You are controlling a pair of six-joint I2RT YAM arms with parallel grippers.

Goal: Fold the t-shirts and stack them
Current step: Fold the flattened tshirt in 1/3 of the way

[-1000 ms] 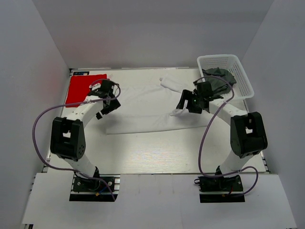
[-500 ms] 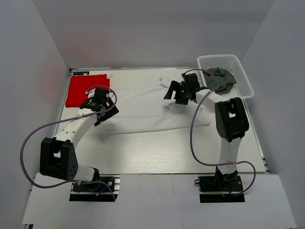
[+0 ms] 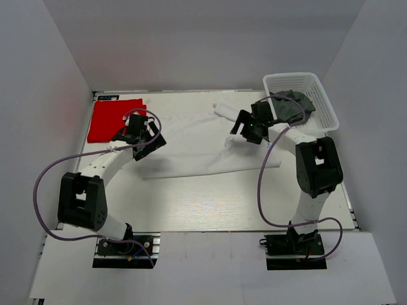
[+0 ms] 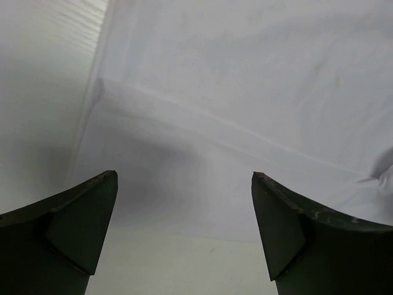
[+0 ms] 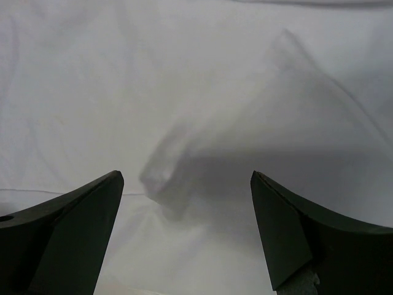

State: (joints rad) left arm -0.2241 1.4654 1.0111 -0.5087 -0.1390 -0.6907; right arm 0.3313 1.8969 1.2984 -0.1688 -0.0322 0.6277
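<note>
The white t-shirt (image 3: pixel 197 143) lies spread flat across the middle of the table. The red t-shirt (image 3: pixel 114 119) lies folded at the far left corner. My left gripper (image 3: pixel 146 143) is open and empty over the white shirt's left edge. The left wrist view shows its jaws (image 4: pixel 184 175) wide apart above the white cloth (image 4: pixel 245 74) and a hem line. My right gripper (image 3: pixel 247 130) is open and empty over the shirt's right part. In the right wrist view its jaws (image 5: pixel 187 175) stand apart above white cloth (image 5: pixel 123 74) with a small raised fold (image 5: pixel 163 172).
A white mesh basket (image 3: pixel 321 95) stands at the far right corner with a dark grey cloth (image 3: pixel 289 107) in it, close behind my right gripper. Bare table (image 3: pixel 210 203) lies between the shirt and the arm bases.
My right gripper has moved slightly left and toward the far side over the shirt's right part, then a little right. My left gripper dipped toward the near side and came back.
</note>
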